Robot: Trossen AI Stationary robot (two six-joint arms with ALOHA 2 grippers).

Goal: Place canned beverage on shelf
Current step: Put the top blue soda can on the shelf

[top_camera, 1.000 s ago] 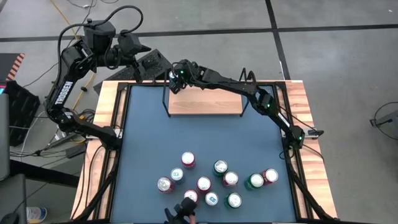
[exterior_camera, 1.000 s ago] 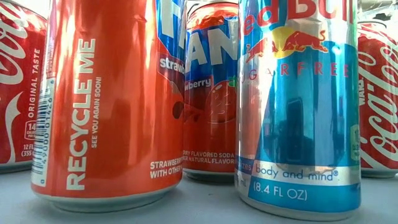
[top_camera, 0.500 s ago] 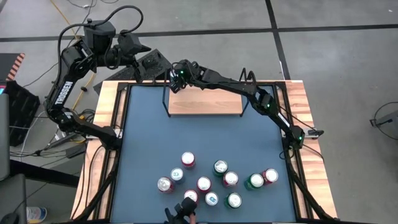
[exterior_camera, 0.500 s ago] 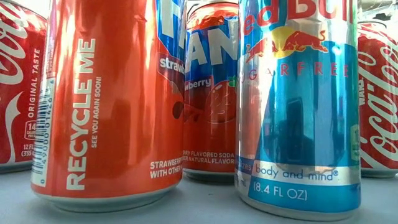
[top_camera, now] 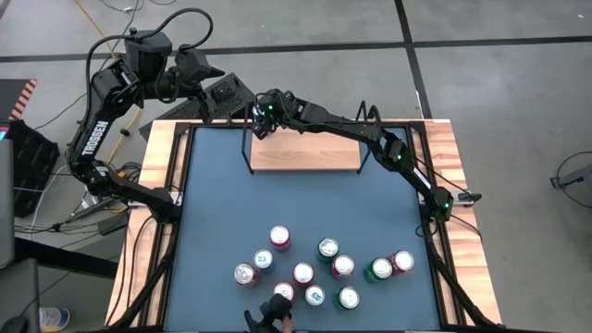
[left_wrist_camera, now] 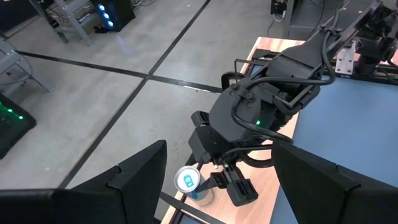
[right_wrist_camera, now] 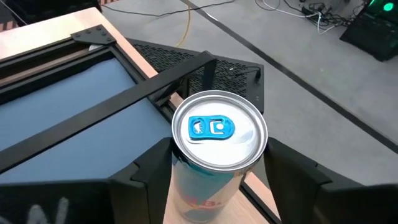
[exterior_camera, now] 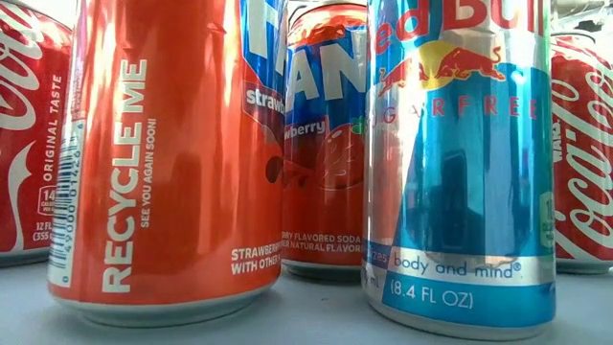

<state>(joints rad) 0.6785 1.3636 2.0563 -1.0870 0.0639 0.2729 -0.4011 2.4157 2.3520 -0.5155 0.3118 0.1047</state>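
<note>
While the right gripper (right_wrist_camera: 214, 180) sits over the shelf's (top_camera: 305, 155) left end, the can (right_wrist_camera: 217, 146) stands upright btwn its fingers (right_wrist_camera: 140, 180), no longer gripped. Left gripper (top_camera: 215, 72) waits beyond the table (top_camera: 305, 208); fingers wide apart.

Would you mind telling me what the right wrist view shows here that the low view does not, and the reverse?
Only the right wrist view shows the right gripper with its fingers either side of a can with a blue tab, standing on the shelf by its black wire frame.

Only the low view shows the waiting cans' labels close up: a strawberry soda can, a blue energy drink can, cola cans.

Both show upright drink cans and the blue table top.
</note>
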